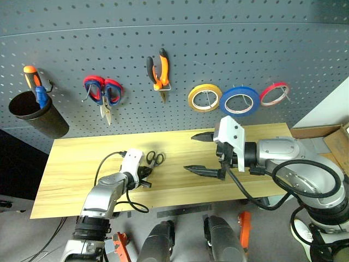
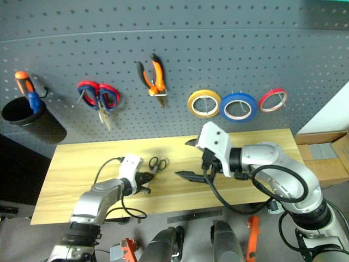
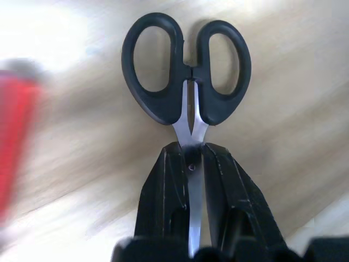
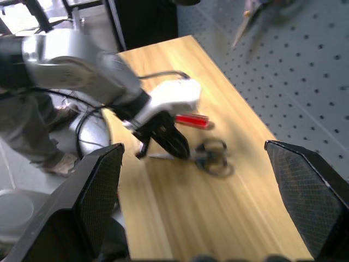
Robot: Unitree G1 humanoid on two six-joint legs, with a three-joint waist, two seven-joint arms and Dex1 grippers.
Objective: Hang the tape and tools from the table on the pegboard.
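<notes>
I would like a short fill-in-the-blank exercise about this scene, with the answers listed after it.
1. The left gripper is shut on the blades of the black-handled ____.
2. The blue tape hangs between the yellow roll and the ____ roll.
3. The right gripper has its fingers ____.

Answers: scissors; red; open

Even, bright light falls from above on my table (image 1: 82,164), soft shadows lying under my arms, while the pegboard (image 1: 218,43) bows toward the upper corners, my left wrist's view smears a red shape (image 3: 16,142) beside sharp scissors (image 3: 185,71), and glare whitens the wood.
</notes>
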